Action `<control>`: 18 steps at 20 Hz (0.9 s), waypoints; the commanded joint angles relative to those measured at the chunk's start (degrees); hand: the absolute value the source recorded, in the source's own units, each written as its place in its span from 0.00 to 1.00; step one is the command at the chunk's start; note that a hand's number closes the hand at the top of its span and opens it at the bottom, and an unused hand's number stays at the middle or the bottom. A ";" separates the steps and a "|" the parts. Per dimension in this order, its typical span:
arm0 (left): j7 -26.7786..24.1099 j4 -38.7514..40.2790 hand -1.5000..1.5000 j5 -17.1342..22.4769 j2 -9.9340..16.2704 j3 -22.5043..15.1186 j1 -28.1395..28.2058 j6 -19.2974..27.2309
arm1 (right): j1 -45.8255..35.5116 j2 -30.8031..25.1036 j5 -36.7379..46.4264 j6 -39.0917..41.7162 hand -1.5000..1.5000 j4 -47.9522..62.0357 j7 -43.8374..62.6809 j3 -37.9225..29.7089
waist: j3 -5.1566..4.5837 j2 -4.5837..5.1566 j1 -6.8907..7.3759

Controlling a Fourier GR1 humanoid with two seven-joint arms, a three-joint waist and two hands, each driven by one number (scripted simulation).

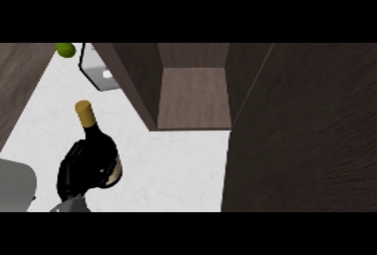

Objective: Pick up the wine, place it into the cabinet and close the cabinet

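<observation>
Curling round the dark body of the wine bottle (94, 144) is a black hand (80, 167), entering from the lower left edge of the head view, so it is taken to be the left hand. The bottle is held low on its body, below the neck, which leaves the gold-capped top clear and pointing toward the cabinet (193, 94). Whether the bottle is lifted or rests on the white counter (177, 169) cannot be told. It lies left of and below the cabinet's open compartment, near but apart from it. The compartment's wooden floor is bare. The cabinet door (309, 134) stands swung open just right of the opening. A green fruit (66, 49) is seen left of the cabinet's top.
</observation>
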 commanded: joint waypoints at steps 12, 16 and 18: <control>-3.94 -20.65 1.00 5.14 -1.76 -18.13 13.37 -5.06 | 1.13 0.34 -3.38 -0.56 0.00 -10.36 4.97 -0.42 | 0.03 -0.09 0.68; 4.20 -28.99 1.00 6.02 -1.76 -21.44 13.08 -1.55 | 1.20 -0.95 -9.17 1.91 0.00 -9.66 3.51 -5.48 | 0.14 -0.12 0.48; 3.12 -29.89 1.00 6.76 -1.77 -26.70 12.76 4.04 | 2.23 -0.22 -6.78 0.84 0.00 -12.38 6.13 -2.66 | 0.04 -0.19 -0.09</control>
